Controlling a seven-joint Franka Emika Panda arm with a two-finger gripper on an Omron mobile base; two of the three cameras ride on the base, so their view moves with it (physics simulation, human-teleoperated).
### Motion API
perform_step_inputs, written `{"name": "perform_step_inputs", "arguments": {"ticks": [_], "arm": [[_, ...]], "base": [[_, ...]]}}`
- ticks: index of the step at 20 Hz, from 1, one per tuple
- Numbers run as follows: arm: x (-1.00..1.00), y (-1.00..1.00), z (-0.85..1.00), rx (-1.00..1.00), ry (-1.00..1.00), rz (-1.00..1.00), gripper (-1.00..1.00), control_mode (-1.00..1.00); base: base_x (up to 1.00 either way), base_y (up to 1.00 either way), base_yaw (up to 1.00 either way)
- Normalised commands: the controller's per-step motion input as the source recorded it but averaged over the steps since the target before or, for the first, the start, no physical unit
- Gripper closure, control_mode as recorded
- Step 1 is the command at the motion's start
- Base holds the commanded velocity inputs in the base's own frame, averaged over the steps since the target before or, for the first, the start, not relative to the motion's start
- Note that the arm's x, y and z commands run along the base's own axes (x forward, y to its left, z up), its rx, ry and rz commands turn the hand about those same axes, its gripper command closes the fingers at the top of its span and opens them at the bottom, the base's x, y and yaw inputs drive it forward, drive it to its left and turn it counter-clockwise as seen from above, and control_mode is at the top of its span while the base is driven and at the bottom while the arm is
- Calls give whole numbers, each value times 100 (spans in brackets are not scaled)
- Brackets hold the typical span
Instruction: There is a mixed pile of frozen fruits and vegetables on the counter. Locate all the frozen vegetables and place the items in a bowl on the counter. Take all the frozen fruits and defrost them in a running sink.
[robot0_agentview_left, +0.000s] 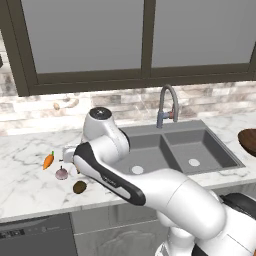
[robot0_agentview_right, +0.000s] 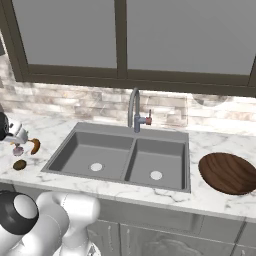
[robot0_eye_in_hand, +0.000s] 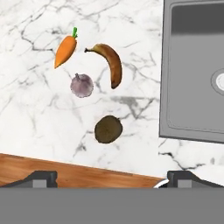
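Orange carrot (robot0_eye_in_hand: 65, 50) sits upper left of my hand view, apart from the banana (robot0_eye_in_hand: 111, 63); stiff, light, probably slick, so I'd pinch mid-body with the wide-open gripper (robot0_eye_in_hand: 111, 179)

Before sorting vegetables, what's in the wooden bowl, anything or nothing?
Empty. The right base view shows the bowl's bare wood interior; carrot and bulb lie on the counter.

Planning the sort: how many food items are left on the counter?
4: carrot, banana, bulb below the carrot, kiwi nearest the counter's edge. None seem hidden.
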Motion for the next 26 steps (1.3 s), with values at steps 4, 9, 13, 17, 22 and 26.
{"name": "perform_step_inputs", "arguments": {"ticks": [4, 9, 13, 17, 22, 26], "arm": [[0, 0, -15, 0, 0, 0, -100, -100], [0, 2, -15, 0, 0, 0, -100, -100], [6, 10, -14, 0, 0, 0, -100, -100], [10, 10, -9, 0, 0, 0, -100, -100], [13, 8, -11, 0, 0, 0, -100, -100], [7, 2, -11, 0, 0, 0, -100, -100]], "base": [[0, 0, 0], [0, 0, 0], [0, 0, 0], [0, 0, 0], [0, 0, 0], [0, 0, 0]]}}
